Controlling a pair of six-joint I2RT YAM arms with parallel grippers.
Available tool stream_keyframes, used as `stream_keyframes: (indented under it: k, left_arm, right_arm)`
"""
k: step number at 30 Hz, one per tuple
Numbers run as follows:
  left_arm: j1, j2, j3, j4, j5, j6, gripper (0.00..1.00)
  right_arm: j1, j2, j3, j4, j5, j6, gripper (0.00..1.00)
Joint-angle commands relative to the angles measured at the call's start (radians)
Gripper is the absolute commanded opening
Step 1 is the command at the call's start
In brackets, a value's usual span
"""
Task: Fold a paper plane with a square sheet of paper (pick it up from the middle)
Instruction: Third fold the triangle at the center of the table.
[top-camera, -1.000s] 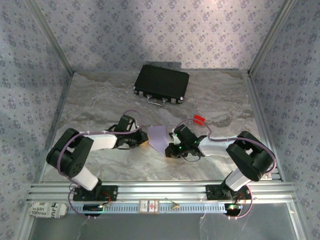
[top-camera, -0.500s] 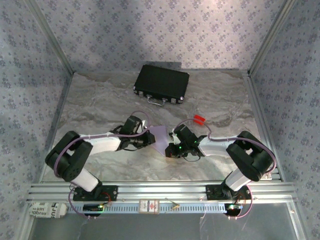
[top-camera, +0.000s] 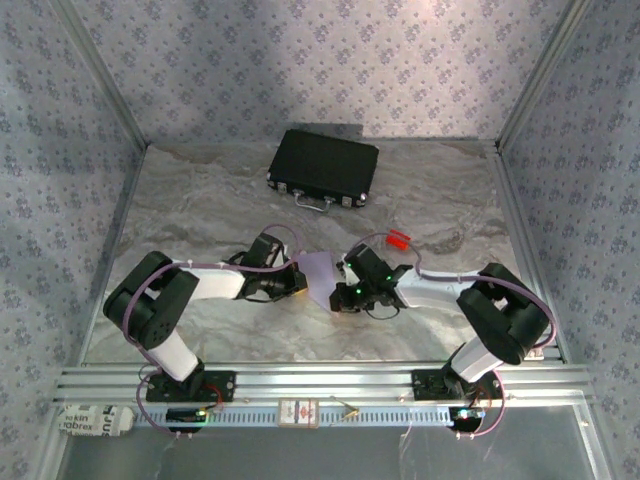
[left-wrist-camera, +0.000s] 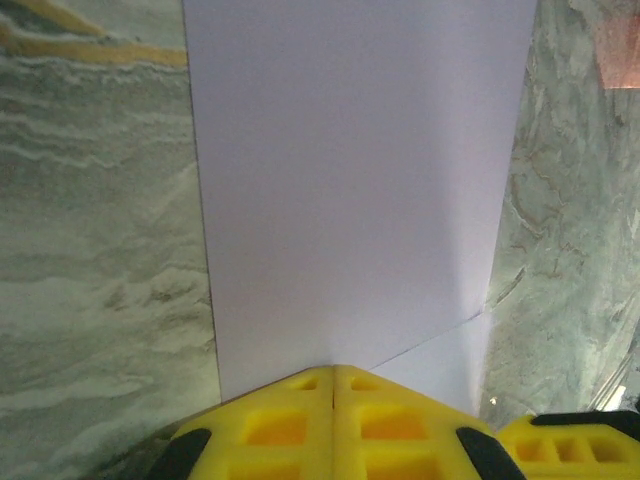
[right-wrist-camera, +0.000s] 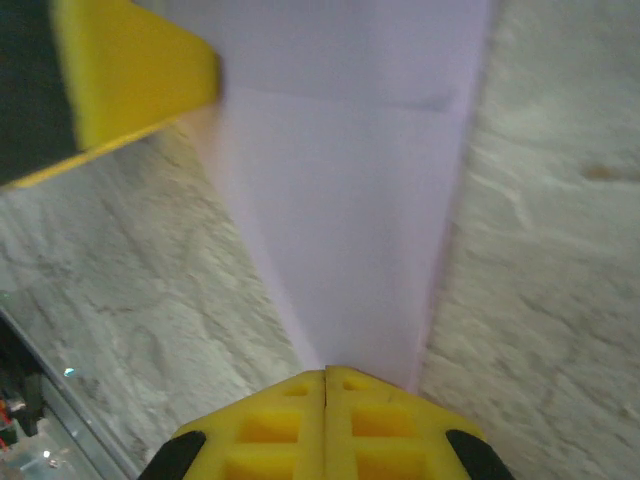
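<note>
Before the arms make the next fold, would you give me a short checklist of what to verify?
1. Left gripper shut on the square sheet of paper: ok.
2. Right gripper shut on the same sheet: ok.
3. Sheet untorn at both grips: cannot tell.
4. Red block apart from the paper: ok.
5. Black case well away from both grippers: ok.
</note>
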Motion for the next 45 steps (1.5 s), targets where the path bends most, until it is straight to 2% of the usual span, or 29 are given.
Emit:
stream_keyframes:
  k: [1,7,11,20,25,29,39,45]
  left_arm:
    - [0.006,0.042,-0.030,-0.035,-0.007,0.010,0.04]
    - [0.006,0.042,-0.021,-0.037,-0.004,0.015,0.04]
    - [0.006,0.041,-0.021,-0.039,-0.004,0.015,0.04]
    - [0.013,0.048,-0.024,-0.041,-0.001,0.022,0.03]
    - [0.014,0.053,-0.023,-0.042,0.001,0.021,0.03]
    - [0.013,0.054,-0.021,-0.041,0.004,0.022,0.03]
    - [0.014,0.055,-0.024,-0.034,0.003,0.018,0.03]
    - [0.014,0.061,-0.024,-0.034,0.001,0.021,0.02]
  right_arm:
    - [0.013,0.028,0.080,-0.002,0.001,-0.015,0.01]
    - [0.038,0.191,0.188,0.027,-0.009,-0.009,0.01]
    - [0.041,0.241,0.181,0.024,0.013,-0.004,0.02]
    - [0.034,0.128,0.047,-0.009,-0.008,-0.005,0.02]
    - [0.026,0.063,0.049,-0.037,-0.001,-0.016,0.02]
    - [0.029,0.083,0.110,-0.031,-0.005,-0.025,0.02]
    - [0.044,0.256,0.220,-0.015,0.007,-0.024,0.05]
    - [0.037,0.183,0.134,-0.021,0.008,-0.019,0.05]
